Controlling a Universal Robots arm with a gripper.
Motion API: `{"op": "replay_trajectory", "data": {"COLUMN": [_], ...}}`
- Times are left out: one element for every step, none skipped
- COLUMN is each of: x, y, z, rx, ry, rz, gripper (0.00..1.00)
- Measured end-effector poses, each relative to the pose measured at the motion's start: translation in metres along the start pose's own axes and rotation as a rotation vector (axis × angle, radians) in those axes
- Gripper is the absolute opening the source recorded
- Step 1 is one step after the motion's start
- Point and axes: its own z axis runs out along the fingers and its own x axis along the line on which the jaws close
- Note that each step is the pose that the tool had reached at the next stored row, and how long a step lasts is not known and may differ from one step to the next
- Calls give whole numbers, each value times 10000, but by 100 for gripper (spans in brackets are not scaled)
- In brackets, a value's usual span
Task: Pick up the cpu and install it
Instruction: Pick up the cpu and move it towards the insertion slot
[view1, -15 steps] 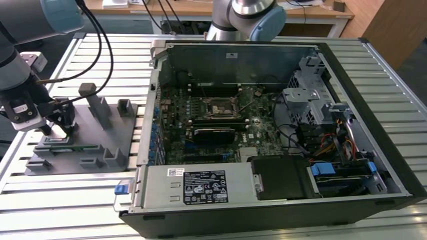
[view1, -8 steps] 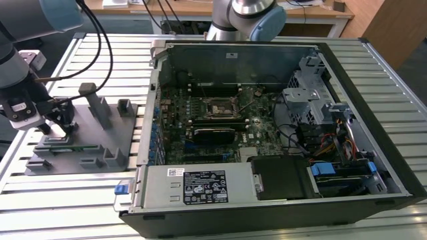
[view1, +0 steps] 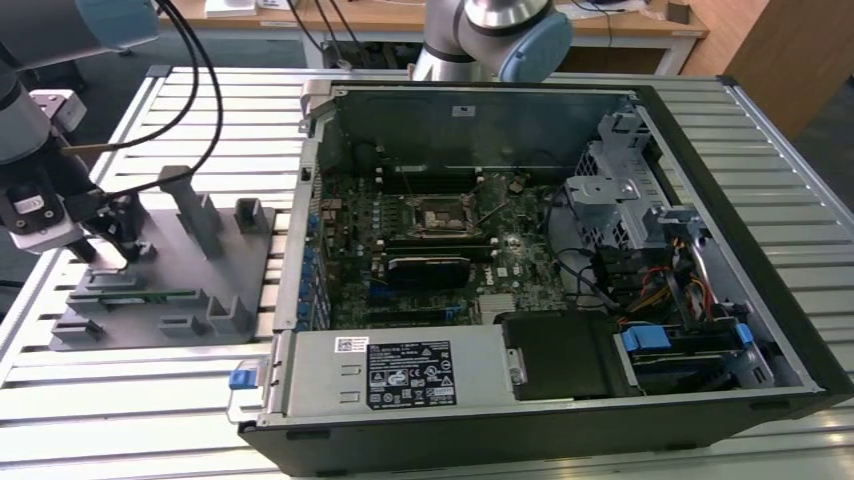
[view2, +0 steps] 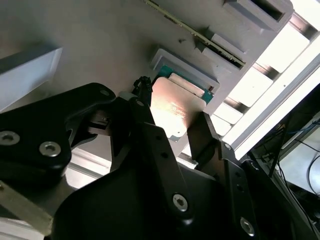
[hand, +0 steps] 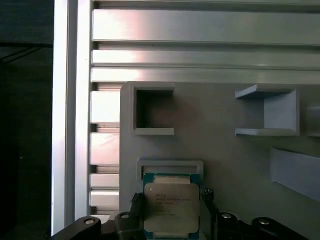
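The cpu (hand: 171, 210) is a flat square chip with a silvery top and a green rim. It lies in a small walled holder on the grey fixture plate (hand: 225, 155). In both wrist views my gripper (hand: 172, 200) has its two black fingers pressed against opposite edges of the cpu (view2: 175, 112), shut on it. In the exterior view the gripper (view1: 114, 250) is down at the fixture plate (view1: 174, 290), on the exterior view's left, and the chip's silvery top shows between the fingers there.
An open computer case (view1: 747, 300) lies on the slatted aluminium table at the exterior view's right, with the motherboard's socket (view1: 434, 218) at its middle. Grey posts and brackets (view1: 200, 215) stand on the fixture plate, along with a thin green memory strip (view1: 127, 295).
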Motion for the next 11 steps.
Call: {"op": "replay_trajectory", "data": {"x": [0,-1,-1,-1,-1,-1,-2,-2,-2,-2,-2], "y": [0,1,1,1,1,2,2,2,2,2,2], "z": [-18,-39,-58,-73,-85,-99,-112,-123,-132,-147,-162], "rx": [0,0,1,1,0,1,2,4,9,14,15], "ry": [0,0,1,1,0,0,0,0,-1,-1,1], "rz": [0,0,0,0,-1,0,-1,-1,-1,-1,-1], "gripper": [53,53,53,53,53,53,53,53,53,53,53]}}
